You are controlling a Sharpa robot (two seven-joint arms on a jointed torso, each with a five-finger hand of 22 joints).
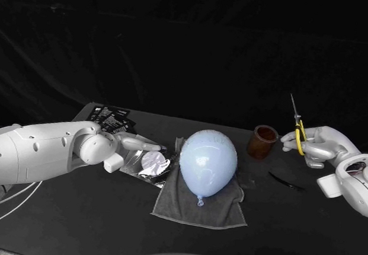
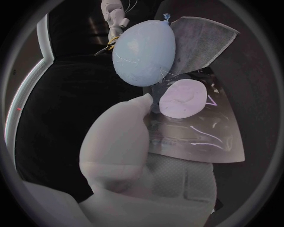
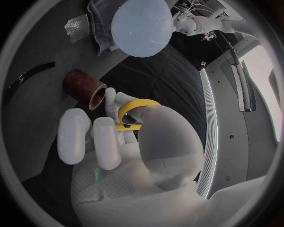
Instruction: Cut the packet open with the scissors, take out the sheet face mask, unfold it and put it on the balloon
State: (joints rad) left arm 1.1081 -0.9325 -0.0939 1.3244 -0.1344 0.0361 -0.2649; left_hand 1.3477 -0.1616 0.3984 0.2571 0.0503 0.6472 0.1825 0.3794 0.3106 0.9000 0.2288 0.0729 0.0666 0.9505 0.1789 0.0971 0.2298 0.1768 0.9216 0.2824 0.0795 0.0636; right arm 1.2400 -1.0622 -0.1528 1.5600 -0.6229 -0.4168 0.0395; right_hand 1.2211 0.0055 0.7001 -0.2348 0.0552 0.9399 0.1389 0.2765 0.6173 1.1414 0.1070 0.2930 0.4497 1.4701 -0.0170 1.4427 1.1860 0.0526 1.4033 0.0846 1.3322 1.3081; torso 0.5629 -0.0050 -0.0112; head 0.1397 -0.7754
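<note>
Starting nearest, at six o'clock in the head view: towel (image 1: pixel 199 211), with balloon (image 1: pixel 209 160) lying on it, long axis twelve to six, knot toward six. Just beside, at the balloon's nine o'clock: packet (image 1: pixel 151 164), flat on the table, the left hand (image 1: pixel 114 149) part open above it. Whether already cut: cannot tell.

Farther off, at the balloon's two o'clock and just past the cup (image 1: pixel 262 142): right hand (image 1: pixel 320 147) wrapped through the yellow loops of the scissors (image 1: pixel 297 126), blades showing as one thin line pointing to twelve, away from the packet.

Judging from this: packet at nine o'clock from the scissors, well apart, with the balloon between. Left hand far nearer to it, not yet holding. Needs the blades swung round toward nine, or the packet carried across, either way keeping the points clear of the balloon.
</note>
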